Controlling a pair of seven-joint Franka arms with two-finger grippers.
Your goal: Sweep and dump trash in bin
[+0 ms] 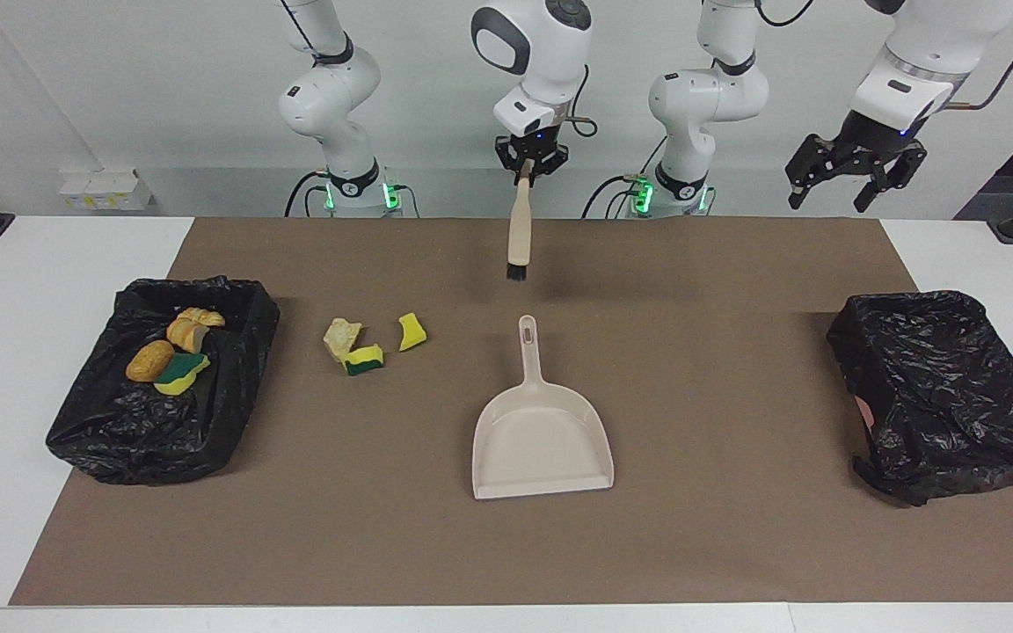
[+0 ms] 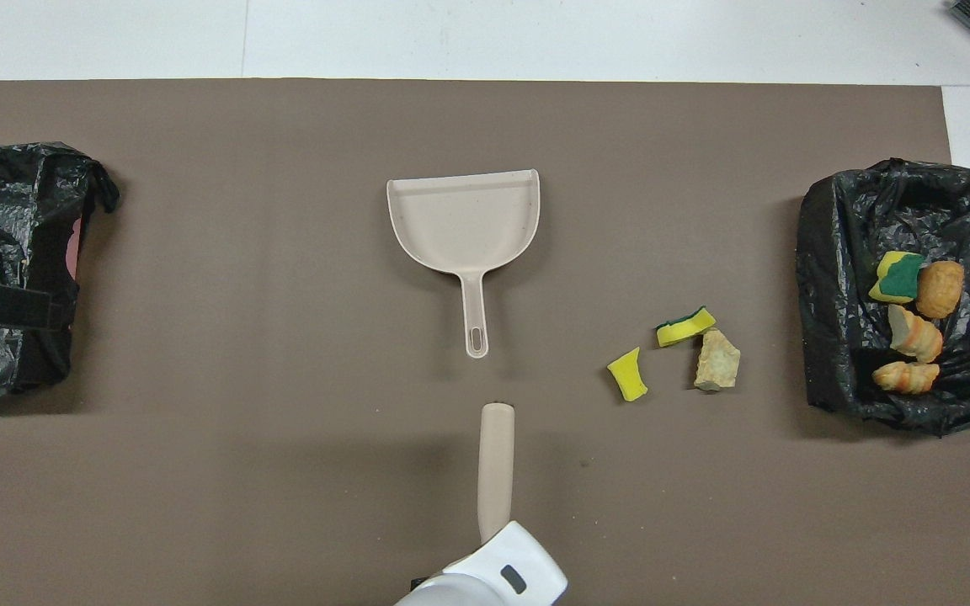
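So the table has a big brown mat [image 1: 506, 527] on it with a bin at each end, both lined with crinkly black plastic bags. The black-lined bin at the right arm's end [image 1: 93, 422] already has four bits of trash in it: a yellow sponge piece with green backing [image 1: 181, 374], a round golden bread-like chunk [image 1: 149, 361], and two more tan, crusty bread chunks [image 1: 186, 334] [image 1: 201, 316] sitting a little nearer to the robots than those, all bunched together around the middle of the bin. The other black-lined bin at the left arm's end [image 1: 937, 396] looks like nothing but bag as far as I can see, though something pinkish shows through at one edge. Three scraps are out on the mat beside the filled bin: a pale tan bread chunk [image 1: 342, 337], a yellow sponge slice with a green edge [image 1: 364, 359] touching it, and a small all-yellow sponge wedge [image 1: 412, 331] just apart from those two. The beige plastic dustpan [image 1: 542, 440] lies flat mid-table, handle pointing at the robots, well apart from the scraps. The right gripper [image 1: 528, 163] is clamped on the top of a beige-handled brush with black bristles [image 1: 519, 229], which hangs bristles-down over the mat, over the spot just nearer the robots than the dustpan handle. The left gripper [image 1: 854, 180] waits up in the air over its own end of the table, fingers spread wide and holding nothing.
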